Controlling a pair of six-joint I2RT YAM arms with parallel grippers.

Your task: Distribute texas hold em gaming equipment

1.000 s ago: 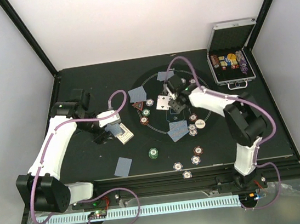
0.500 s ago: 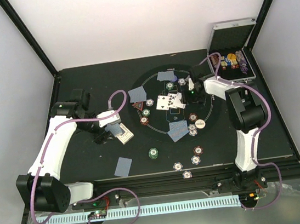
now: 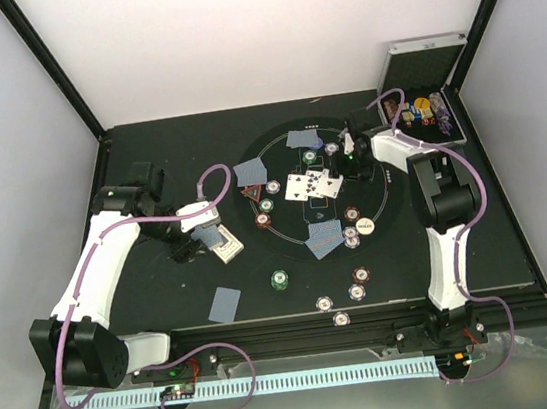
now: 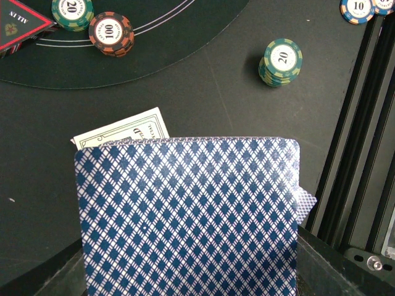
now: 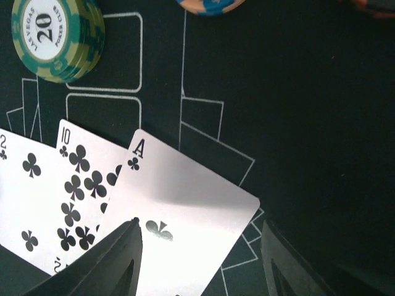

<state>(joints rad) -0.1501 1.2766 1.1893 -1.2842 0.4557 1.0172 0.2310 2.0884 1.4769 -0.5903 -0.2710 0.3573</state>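
My left gripper [image 3: 200, 236] is shut on a deck of blue-backed cards [image 4: 185, 216] left of the round mat [image 3: 376, 179]; its fingers are hidden behind the deck. My right gripper [image 5: 199, 246] is open low over the mat, with the ace of clubs [image 5: 185, 203] lying flat below its jaws, beside the 10 [image 5: 80, 185] and 2 of clubs. These face-up cards [image 3: 311, 184] lie at the mat's centre. Face-down cards [image 3: 250, 173] [image 3: 325, 238] [image 3: 225, 304], chips [image 3: 280, 279], a white button [image 3: 365, 225] and a red triangular marker [image 3: 252, 193] lie around.
The open silver case [image 3: 422, 109] with chip rolls stands at the far right. A green 20 chip stack [image 4: 281, 61], a red-brown 100 chip [image 4: 111, 34] and a white printed card [image 4: 123, 129] lie beyond the deck. A green 20 chip [image 5: 55, 37] lies near the face-up cards.
My right gripper has left a third face-up card at the mat's centre and drawn back toward the far right, jaws open. The left arm has not moved.
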